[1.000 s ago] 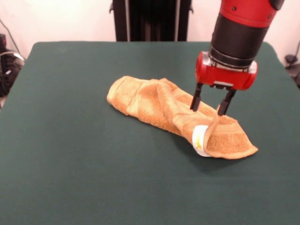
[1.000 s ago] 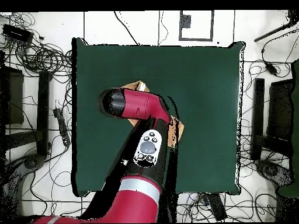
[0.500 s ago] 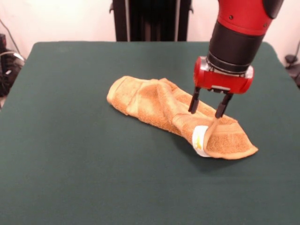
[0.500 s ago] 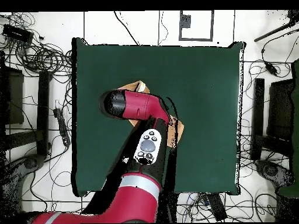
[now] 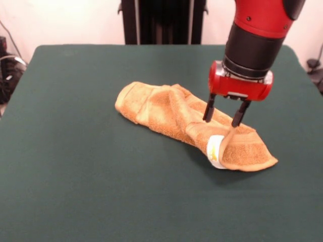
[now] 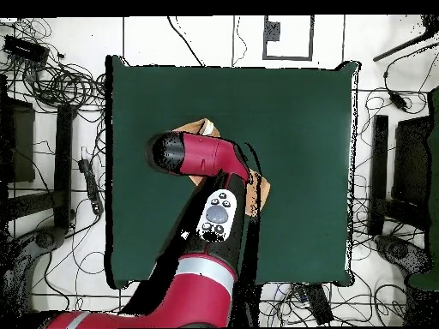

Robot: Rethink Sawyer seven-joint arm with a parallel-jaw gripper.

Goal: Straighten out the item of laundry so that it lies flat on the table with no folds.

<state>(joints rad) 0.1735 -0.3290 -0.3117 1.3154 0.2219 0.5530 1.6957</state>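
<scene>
Two spread fingers of the gripper [image 5: 222,115] hang just above the crumpled towel [image 5: 186,123], empty

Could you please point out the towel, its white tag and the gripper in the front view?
towel [image 5: 161,108]: front view, on its rumpled middle fold.
white tag [image 5: 215,149]: front view, on the tag's curled band.
gripper [image 5: 222,119]: front view, midway between the open jaws' tips, just above the towel.
</scene>
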